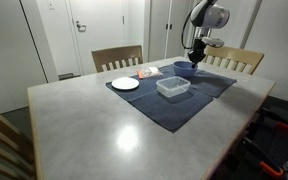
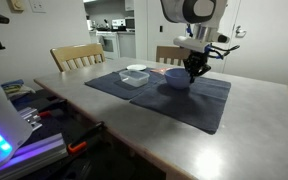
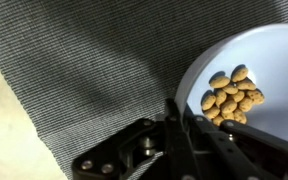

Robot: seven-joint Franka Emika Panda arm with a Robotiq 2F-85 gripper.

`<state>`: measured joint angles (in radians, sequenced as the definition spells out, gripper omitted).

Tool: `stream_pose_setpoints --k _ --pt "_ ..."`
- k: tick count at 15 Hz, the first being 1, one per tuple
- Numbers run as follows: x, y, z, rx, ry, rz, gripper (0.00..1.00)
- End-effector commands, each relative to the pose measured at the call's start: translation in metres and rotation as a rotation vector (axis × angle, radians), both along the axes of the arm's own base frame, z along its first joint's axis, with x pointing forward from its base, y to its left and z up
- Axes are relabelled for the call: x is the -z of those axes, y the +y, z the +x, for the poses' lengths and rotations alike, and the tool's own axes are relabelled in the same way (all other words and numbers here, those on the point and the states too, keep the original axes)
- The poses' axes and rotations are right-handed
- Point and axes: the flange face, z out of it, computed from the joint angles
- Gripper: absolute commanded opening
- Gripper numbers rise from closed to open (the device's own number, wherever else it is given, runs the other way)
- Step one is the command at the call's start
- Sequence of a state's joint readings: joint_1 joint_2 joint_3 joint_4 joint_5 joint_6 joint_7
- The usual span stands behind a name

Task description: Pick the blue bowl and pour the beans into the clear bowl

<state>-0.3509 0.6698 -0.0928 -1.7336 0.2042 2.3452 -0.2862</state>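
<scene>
We see hand (image 3: 181, 118) clamped on rim of small round blue bowl (image 3: 269, 60), tan beans (image 3: 232, 95) inside: grasp step. Next, we judge: lift level, carry to translucent clear plastic bowl (image 1: 172, 88), tip.

Mat (image 1: 184, 112) on table (image 1: 104, 130), toward the edge by the chairs (image 1: 117, 57). On mat: plate (image 1: 125, 84) at one corner; clear bowl (image 1: 173, 88) mid-mat; blue bowl (image 1: 183, 71) just behind it, chair side. Beans (image 3: 232, 98) in blue bowl.

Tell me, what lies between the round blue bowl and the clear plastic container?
Only bare dark cloth mat separates bowl and container, in both exterior views.
</scene>
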Motion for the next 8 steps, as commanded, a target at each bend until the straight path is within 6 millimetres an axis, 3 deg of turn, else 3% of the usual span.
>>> stream_pose_setpoints --k 1,8 --pt "0.0073 -0.004 0.0054 0.003 0.0 0.026 0.01" --pt "-0.0024 -0.0028 0.0037 -0.011 0.015 0.014 0.01"
